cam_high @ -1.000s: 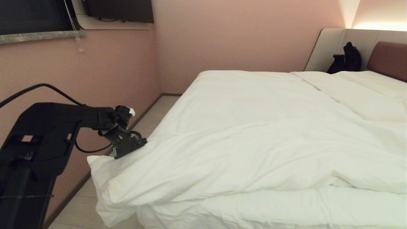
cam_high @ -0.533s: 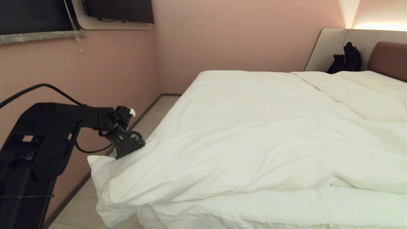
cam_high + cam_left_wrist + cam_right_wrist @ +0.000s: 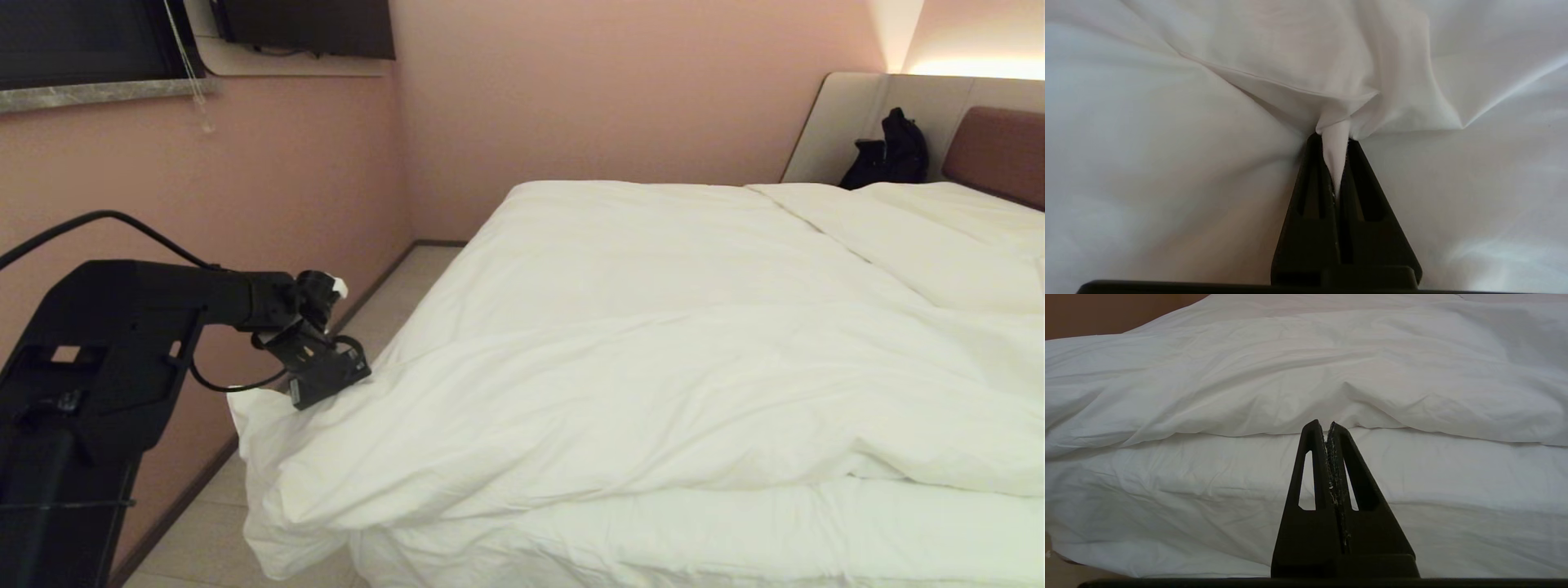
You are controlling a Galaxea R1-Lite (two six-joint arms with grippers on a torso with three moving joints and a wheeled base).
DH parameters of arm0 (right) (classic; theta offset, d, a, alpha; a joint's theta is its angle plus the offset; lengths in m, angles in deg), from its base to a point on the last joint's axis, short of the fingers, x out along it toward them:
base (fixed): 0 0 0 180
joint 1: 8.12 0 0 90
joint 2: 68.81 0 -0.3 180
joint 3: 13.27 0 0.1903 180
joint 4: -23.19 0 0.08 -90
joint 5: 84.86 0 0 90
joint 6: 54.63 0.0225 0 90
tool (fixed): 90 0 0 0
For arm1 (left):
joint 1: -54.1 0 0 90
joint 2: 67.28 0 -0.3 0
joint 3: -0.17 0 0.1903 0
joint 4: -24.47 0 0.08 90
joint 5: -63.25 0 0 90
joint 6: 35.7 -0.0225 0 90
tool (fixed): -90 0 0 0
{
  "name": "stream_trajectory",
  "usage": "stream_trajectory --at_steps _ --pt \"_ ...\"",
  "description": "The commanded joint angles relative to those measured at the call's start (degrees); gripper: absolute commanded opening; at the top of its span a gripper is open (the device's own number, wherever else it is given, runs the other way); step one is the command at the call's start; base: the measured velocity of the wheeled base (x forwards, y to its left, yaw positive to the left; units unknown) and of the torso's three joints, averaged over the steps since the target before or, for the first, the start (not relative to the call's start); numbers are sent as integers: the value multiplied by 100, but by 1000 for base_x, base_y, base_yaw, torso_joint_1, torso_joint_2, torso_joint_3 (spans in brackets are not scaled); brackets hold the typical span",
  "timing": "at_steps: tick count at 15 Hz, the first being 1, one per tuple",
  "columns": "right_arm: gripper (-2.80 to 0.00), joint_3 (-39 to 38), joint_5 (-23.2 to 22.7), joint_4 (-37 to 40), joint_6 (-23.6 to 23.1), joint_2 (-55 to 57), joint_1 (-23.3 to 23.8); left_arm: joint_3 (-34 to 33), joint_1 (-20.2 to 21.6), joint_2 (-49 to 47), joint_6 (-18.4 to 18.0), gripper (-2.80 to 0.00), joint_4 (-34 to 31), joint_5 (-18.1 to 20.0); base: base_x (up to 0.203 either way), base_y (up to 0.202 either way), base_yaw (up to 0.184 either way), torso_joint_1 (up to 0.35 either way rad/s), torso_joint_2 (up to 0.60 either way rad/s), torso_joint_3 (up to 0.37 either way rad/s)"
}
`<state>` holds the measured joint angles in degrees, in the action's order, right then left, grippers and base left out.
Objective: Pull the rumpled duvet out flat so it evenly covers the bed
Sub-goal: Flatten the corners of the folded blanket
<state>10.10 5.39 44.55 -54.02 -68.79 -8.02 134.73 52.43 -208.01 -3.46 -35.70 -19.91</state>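
Left wrist view: left end effector (image 3: 1336,141) clamped tight on a duvet (image 3: 1208,122) fold

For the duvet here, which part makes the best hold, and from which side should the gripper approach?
Best at the duvet's near-left corner, approached from the bed's left side. That corner bunches loose past the mattress edge, so thin fabric pinches easily. The left gripper is shut on a fold there.
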Motion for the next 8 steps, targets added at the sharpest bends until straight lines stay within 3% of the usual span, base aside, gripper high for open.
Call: stream_trajectory --at_steps 1,5,8 --pt "-280 0 1 -2 0 -2 -1 -1 0 112 19 -280 -80 12 0 0 0 0 0 0" --pt "-280 0 1 -2 0 -2 -1 -86 0 570 19 -280 -478 104 0 0 0 0 0 0" --pt "-280 0 1 4 0 -2 -1 -600 0 1085 5 -280 -558 163 0 0 0 0 0 0"
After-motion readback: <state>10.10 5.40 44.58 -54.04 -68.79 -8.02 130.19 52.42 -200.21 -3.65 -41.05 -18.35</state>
